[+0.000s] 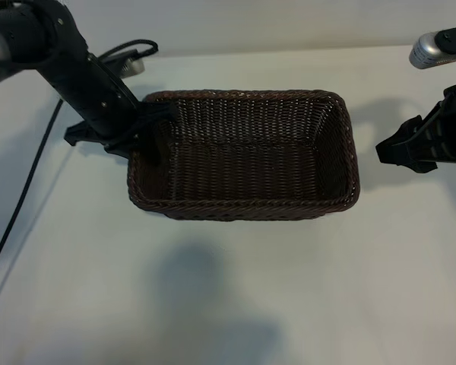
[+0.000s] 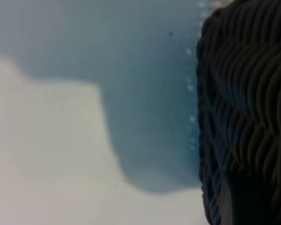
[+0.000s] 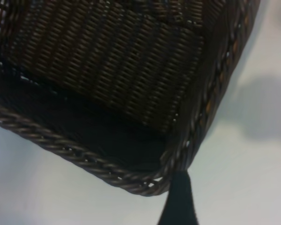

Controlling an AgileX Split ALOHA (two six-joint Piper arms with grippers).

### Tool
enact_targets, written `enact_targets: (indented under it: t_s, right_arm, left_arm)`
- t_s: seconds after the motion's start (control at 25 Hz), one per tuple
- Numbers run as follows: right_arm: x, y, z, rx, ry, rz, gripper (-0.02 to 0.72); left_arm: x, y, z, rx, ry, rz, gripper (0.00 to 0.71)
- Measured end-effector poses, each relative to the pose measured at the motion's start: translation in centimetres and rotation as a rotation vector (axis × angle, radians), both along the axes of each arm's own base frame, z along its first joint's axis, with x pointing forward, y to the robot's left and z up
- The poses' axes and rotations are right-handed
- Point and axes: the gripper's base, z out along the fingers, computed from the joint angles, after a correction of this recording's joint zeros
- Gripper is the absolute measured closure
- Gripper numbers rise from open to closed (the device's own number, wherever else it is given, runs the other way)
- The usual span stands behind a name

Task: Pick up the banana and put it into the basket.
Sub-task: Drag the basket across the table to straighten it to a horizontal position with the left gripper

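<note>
The dark brown wicker basket (image 1: pixel 243 211) stands in the middle of the white table, with nothing inside it. The banana is out of view in all three views. My left gripper (image 1: pixel 140 146) is at the basket's left wall, one finger inside and the rest outside, shut on that wall. The left wrist view shows the weave of the basket (image 2: pixel 243 117) pressed close against the camera. My right gripper (image 1: pixel 391 150) hovers just off the basket's right end, open and holding nothing. In the right wrist view one dark finger (image 3: pixel 179 201) points at a corner of the basket's braided rim (image 3: pixel 84 157).
A black cable (image 1: pixel 19 205) runs down the table's left side from the left arm. A soft shadow (image 1: pixel 205 304) lies on the white table in front of the basket. Bare table surrounds the basket on the near side.
</note>
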Motion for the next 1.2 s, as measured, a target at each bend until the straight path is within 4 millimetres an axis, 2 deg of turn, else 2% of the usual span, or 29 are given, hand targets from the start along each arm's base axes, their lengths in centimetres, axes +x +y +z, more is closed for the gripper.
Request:
enact_targets:
  t_s: [0.48, 0.56, 0.68, 0.8, 0.88, 0.96, 1.2]
  right_arm:
    - [0.0, 0.0, 0.0, 0.000, 0.000, 0.000, 0.121]
    - [0.0, 0.0, 0.0, 0.000, 0.000, 0.000, 0.121]
    - [0.0, 0.0, 0.0, 0.000, 0.003, 0.002, 0.121]
    - [0.0, 0.0, 0.0, 0.000, 0.003, 0.002, 0.121]
    - [0.0, 0.0, 0.0, 0.000, 0.003, 0.002, 0.121]
    - [0.0, 0.0, 0.0, 0.000, 0.003, 0.002, 0.121]
    - [0.0, 0.0, 0.0, 0.000, 0.003, 0.002, 0.121]
  left_arm:
    - [0.0, 0.0, -0.5, 0.004, 0.018, -0.016, 0.546]
    - [-0.1, 0.0, -0.5, 0.007, 0.023, -0.025, 0.493]
    - [-0.2, 0.0, -0.2, 0.008, 0.017, -0.032, 0.350]
    - [-0.4, 0.1, 1.2, 0.004, -0.012, -0.036, 0.210]
    - [-0.7, 0.2, 2.5, 0.004, -0.028, -0.044, 0.159]
    - [-1.1, 0.4, 3.5, 0.025, -0.031, -0.055, 0.140]
    - [-2.2, 1.7, 6.5, 0.137, -0.051, -0.053, 0.140]
